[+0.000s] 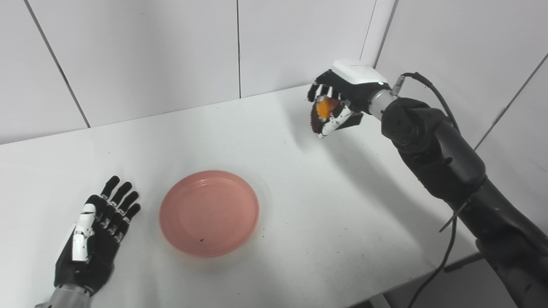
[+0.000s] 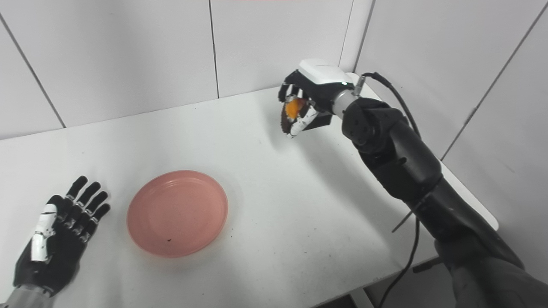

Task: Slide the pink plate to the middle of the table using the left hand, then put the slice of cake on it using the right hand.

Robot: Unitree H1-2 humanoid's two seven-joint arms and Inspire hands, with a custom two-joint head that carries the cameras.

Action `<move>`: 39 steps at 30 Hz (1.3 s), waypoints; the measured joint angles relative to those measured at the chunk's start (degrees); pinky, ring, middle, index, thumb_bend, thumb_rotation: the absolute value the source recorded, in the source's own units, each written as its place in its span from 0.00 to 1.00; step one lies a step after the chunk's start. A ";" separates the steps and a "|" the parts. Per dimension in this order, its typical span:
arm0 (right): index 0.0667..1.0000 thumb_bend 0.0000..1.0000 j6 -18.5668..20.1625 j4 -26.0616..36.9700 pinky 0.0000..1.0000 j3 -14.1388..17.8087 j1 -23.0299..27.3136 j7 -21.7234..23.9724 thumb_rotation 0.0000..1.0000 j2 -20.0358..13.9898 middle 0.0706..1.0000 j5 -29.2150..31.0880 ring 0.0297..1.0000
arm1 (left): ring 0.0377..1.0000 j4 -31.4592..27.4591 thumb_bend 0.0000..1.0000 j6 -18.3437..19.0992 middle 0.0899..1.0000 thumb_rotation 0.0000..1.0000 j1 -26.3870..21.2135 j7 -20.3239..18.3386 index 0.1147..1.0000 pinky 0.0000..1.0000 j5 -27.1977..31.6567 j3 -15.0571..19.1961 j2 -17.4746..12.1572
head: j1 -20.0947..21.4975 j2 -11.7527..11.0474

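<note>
Your right hand (image 1: 332,107), up in the upper right of the frame, has its black fingers curled around the slice of cake (image 1: 322,112), a dark brown wedge with an orange patch showing between the fingers, and it is held clear of the white tabletop (image 1: 299,205) near the far edge. The round, shallow pink plastic plate (image 1: 209,212) sits in the lower centre of the frame, so the sliding part looks done; the step in hand is carrying the cake over and setting it down

Your left hand (image 1: 96,233) lies flat in the lower left with its fingers spread wide and holding nothing, just beside the plate's left rim but not touching it. Leave it there: it is out of the path

Bring the right hand down and leftward across the frame, keeping the cake well above the table until it is over the plate's middle, not the near rim. Keep the grip steady and gentle, since a soft slice will probably crush or crumble under a squeeze. Lower until the cake's underside meets the plate, then loosen the fingers slowly and lift straight up, so nothing sticky drags the slice or nudges the light plate off its spot
</note>
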State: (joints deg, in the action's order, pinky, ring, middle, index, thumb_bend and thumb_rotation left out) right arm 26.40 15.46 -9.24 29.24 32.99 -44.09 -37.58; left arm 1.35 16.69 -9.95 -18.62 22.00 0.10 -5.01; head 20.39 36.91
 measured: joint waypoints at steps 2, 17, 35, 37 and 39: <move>0.54 0.50 -0.04 0.89 0.35 -1.11 0.64 0.64 0.00 0.36 0.45 -0.13 0.34 | 0.96 0.73 0.38 -0.44 0.97 1.00 -0.43 0.01 0.96 0.97 -0.07 -0.39 0.31 | -1.84 -0.26; 0.52 0.51 -3.57 1.46 0.38 -8.73 5.91 2.16 0.00 10.40 0.46 -2.85 0.36 | 0.94 2.03 0.37 -2.08 0.95 1.00 -1.79 4.49 0.94 0.96 -5.19 -3.32 5.31 | -12.91 -0.35; 0.53 0.51 -9.55 -3.10 0.32 -13.10 6.75 1.79 0.00 19.03 0.42 -3.80 0.33 | 0.92 5.41 0.38 -4.62 0.93 1.00 -3.78 6.40 0.92 0.92 -9.72 -5.31 8.56 | -21.97 1.23; 0.47 0.51 -10.52 -3.28 0.30 -13.13 6.74 1.60 0.00 19.84 0.47 -3.71 0.37 | 0.92 5.39 0.38 -4.62 0.93 1.00 -3.80 7.02 0.91 0.93 -9.92 -5.30 9.12 | -22.15 1.58; 0.51 0.51 -11.05 -3.28 0.30 -13.14 6.74 1.31 0.00 20.47 0.44 -3.67 0.34 | 0.92 5.35 0.38 -4.61 0.93 1.00 -3.79 7.12 0.92 0.93 -10.03 -5.33 9.47 | -22.33 1.84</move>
State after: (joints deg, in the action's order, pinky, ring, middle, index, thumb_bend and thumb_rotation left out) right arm 15.35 12.18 -22.38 35.98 34.30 -23.62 -41.25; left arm 6.71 12.08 -13.74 -11.51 11.97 -5.23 4.47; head -1.93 38.76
